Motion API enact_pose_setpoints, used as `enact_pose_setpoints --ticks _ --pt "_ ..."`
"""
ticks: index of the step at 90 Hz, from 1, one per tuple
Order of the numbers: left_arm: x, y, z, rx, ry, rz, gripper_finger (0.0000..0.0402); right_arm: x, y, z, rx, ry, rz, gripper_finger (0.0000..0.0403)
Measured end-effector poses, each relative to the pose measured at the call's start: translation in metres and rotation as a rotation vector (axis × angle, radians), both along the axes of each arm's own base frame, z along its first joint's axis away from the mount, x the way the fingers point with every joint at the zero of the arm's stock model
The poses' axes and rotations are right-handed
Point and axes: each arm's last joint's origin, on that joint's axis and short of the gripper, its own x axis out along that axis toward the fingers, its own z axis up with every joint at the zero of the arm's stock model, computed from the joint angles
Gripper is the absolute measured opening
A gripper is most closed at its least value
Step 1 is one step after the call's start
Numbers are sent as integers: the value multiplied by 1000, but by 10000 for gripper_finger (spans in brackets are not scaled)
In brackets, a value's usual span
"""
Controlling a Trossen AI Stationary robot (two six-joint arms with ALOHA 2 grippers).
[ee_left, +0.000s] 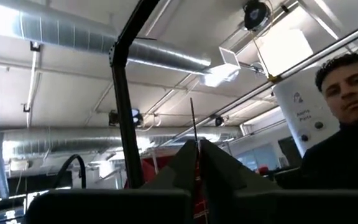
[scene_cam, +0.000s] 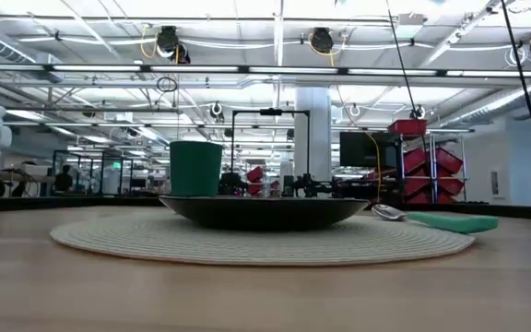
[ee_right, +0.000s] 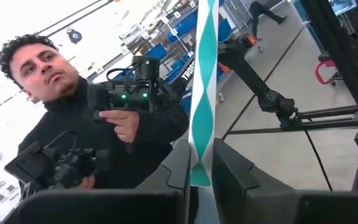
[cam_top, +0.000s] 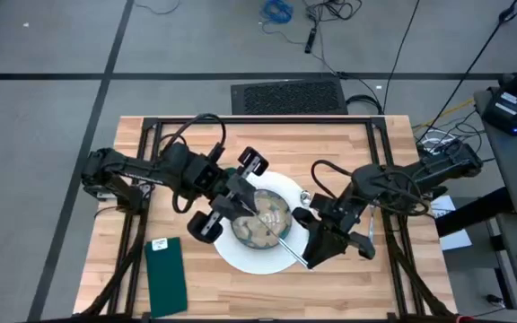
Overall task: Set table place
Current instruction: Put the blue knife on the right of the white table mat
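On the table (cam_top: 375,287) lies a round white mat (cam_top: 240,256) with a dark bowl (cam_top: 281,190) on it; the low view shows the woven mat (scene_cam: 109,235) under the bowl (scene_cam: 265,212). My left gripper (cam_top: 257,220) is over the bowl, shut on a thin thing (ee_left: 192,118). My right gripper (cam_top: 312,254) is at the mat's right rim, shut on a teal-and-white striped strip (ee_right: 202,93). A slim silvery rod (cam_top: 293,251) sticks out past its fingers over the mat. Neither arm shows in the low view. My left gripper pinches a thin thing between its two fingers, dark where it sticks out (ee_left: 193,124) and red between them (ee_left: 197,186). It is seen edge-on and stands straight out past the fingertips. What it is I cannot tell. My right gripper pinches a flat teal-and-white strip (ee_right: 200,168) between its two fingers. The strip runs on straight past the fingertips. Which end it has is hidden by the fingers.
A green flat rectangle (cam_top: 166,274) lies near the table's near left corner. A spoon bowl (cam_top: 305,196) glints by the bowl's right side. The low view shows a green cup (scene_cam: 195,168) behind the bowl and a teal-handled spoon (scene_cam: 445,221) on the mat. A person (ee_right: 61,93) stands beyond the table.
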Motion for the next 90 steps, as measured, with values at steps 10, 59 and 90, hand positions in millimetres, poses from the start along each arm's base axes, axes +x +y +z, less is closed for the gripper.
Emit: enact_pose_setpoints --ticks 10,59,90 --pt "0 0 0 0 1 0 0 0 0 0 11 14 0 49" --pt "1 1 0 -22 12 13 0 -1 -1 -7 -1 117 -34 213" --pt "11 5 -6 -168 171 145 0 -38 -15 -18 -151 389 -314 201"
